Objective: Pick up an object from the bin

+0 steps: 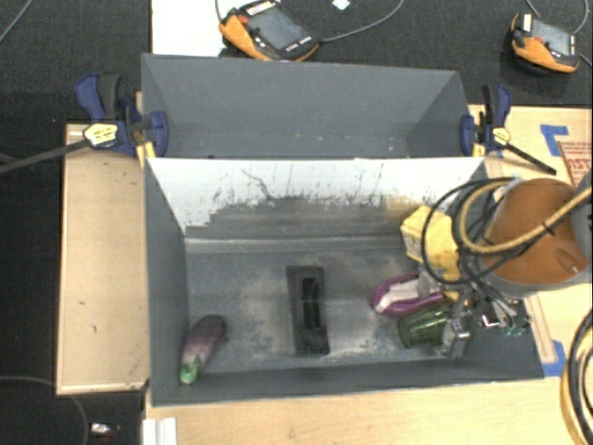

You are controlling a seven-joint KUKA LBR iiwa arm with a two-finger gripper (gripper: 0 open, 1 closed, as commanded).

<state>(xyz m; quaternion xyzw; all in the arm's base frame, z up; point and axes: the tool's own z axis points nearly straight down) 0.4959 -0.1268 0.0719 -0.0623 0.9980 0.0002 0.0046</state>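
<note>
Grey bin [241,286], right corner: hand [456,330] low beside a dark-green thing [422,326]; grip cannot be told.

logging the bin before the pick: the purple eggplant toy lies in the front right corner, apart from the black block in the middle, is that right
Not quite. The camera view shows the purple eggplant toy in the front left corner of the bin, not the front right. It does lie apart from the black block in the middle.
</note>
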